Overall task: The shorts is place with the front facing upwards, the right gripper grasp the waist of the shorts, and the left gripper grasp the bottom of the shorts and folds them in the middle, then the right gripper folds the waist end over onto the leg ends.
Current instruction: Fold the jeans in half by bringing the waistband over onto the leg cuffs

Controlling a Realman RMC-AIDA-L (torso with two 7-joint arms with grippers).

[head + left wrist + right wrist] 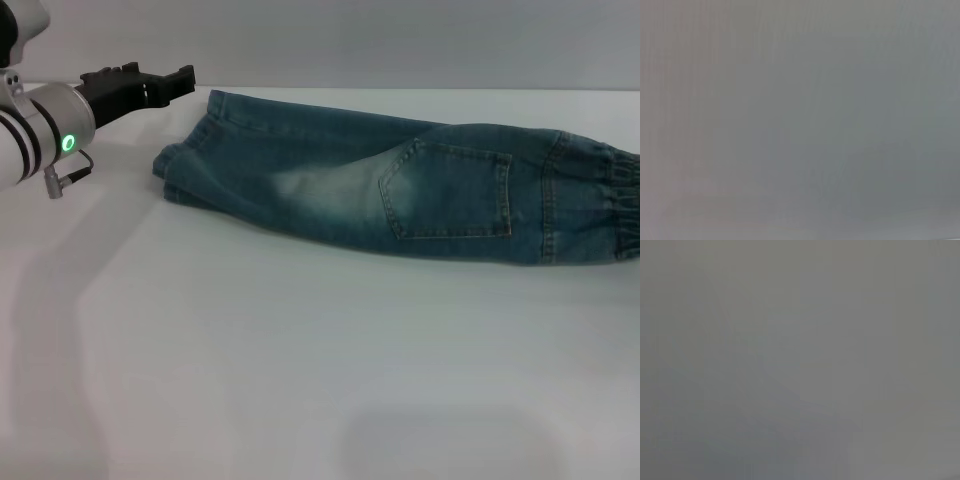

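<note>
the shorts (400, 180) lie on the white table (300, 380), folded lengthwise into one long narrow strip that runs across the far half of the surface from left to right. a patch pocket (450, 190) with tan stitching faces up near the middle of the strip, and a pale faded oval (325, 190) sits just to its left. the waist (615, 205), a puckered, darker elastic band, lies at the right end, touching the edge of the head view. the leg ends (185, 160) lie stacked at the left end, their hems a little rumpled.

the left gripper (140, 83) hovers above the table at the far left, just beside the leg ends but clear of the fabric. its black fingers point toward the shorts and hold nothing; how wide they stand cannot be told from this angle. a green light (68, 143) glows on its silver-white wrist.

the right gripper does not appear in the head view. both wrist views show only a flat grey field with nothing recognisable.
</note>
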